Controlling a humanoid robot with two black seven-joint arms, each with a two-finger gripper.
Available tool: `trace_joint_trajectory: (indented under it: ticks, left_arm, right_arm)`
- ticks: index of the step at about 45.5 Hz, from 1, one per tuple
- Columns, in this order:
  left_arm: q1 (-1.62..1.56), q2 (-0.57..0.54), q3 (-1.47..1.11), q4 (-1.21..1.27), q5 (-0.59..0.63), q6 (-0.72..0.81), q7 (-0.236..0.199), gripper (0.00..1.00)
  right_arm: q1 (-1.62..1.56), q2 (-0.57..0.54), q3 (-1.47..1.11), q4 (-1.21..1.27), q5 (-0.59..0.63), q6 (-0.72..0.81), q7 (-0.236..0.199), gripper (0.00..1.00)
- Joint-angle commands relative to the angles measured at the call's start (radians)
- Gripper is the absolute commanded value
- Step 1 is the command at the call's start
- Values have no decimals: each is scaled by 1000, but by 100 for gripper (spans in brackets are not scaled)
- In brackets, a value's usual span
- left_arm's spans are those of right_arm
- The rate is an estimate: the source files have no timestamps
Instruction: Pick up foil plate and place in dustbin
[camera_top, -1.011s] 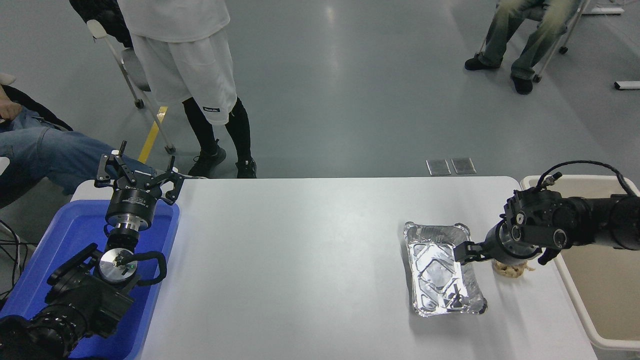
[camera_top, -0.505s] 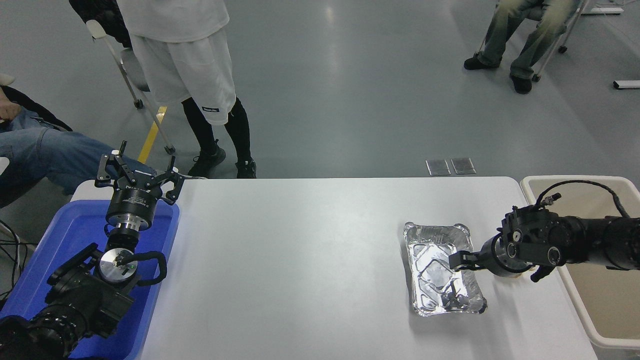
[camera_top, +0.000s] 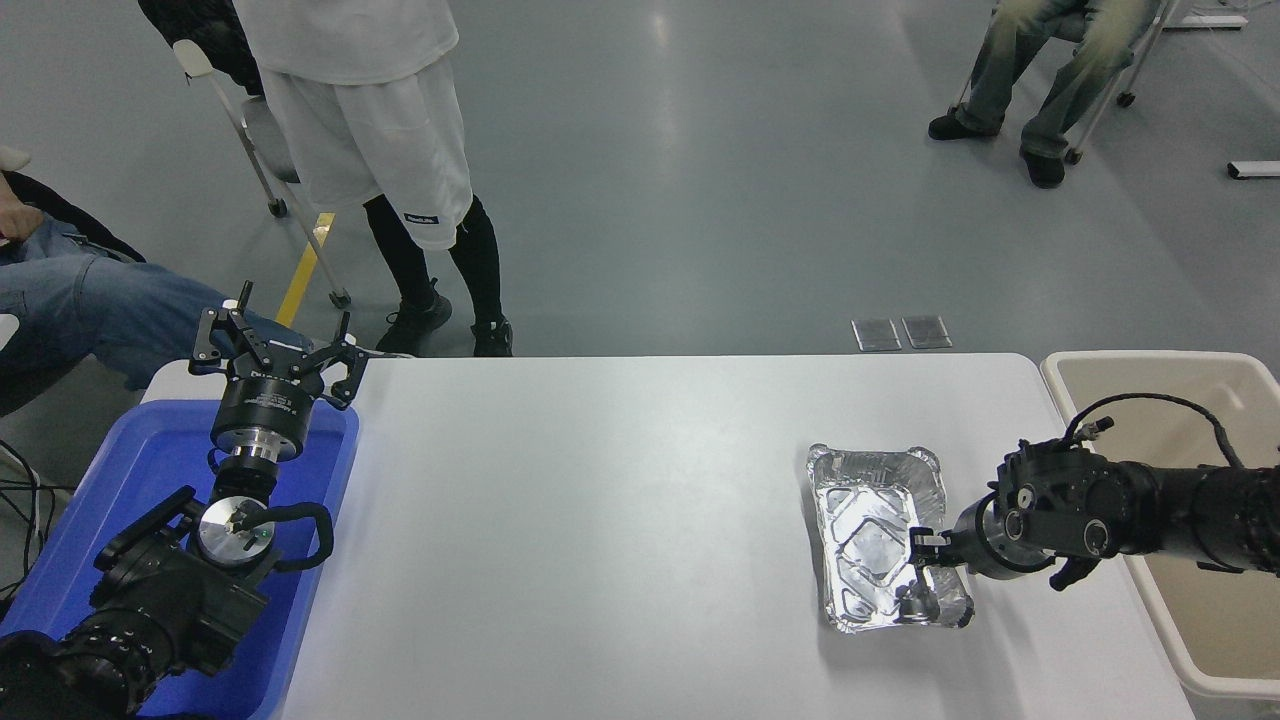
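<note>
The foil plate (camera_top: 865, 520) is a shiny silver tray lying on the right part of the white table (camera_top: 600, 500). My right gripper (camera_top: 925, 555) comes in from the right and sits low at the plate's right rim, near its front corner. Its jaws are closed on the rim. A dark reflection shows in the foil just below it. The beige dustbin (camera_top: 1200, 395) stands past the table's right edge, behind and under my right arm. My left gripper (camera_top: 275, 350) is parked open over the blue tub at the lower left.
A blue plastic tub (camera_top: 150, 470) sits at the table's left edge. A person in white shorts (camera_top: 370, 130) stands beyond the far left side, another sits at the far left, and a third sits at the top right.
My right gripper has moved down and toward the table's front along the plate's right rim. The arm now covers the tan paper wad that showed beside the plate.
</note>
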Motion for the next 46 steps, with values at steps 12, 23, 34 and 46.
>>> trace_joint_trajectory:
  ticks: [12, 23, 34, 46]
  left_arm:
    - [0, 0, 1, 0, 0, 1, 0, 99]
    - [0, 0, 1, 0, 0, -1, 0, 99]
    - [0, 0, 1, 0, 0, -1, 0, 99]
    - [0, 0, 1, 0, 0, -1, 0, 99]
  right_arm:
    - [11, -12, -4, 36, 79, 2, -4, 0]
    - [55, -46, -10, 72, 89, 8, -4, 0]
    - [158, -86, -50, 152, 89, 58, -4, 0]
    - [333, -141, -116, 315, 85, 106, -7, 0]
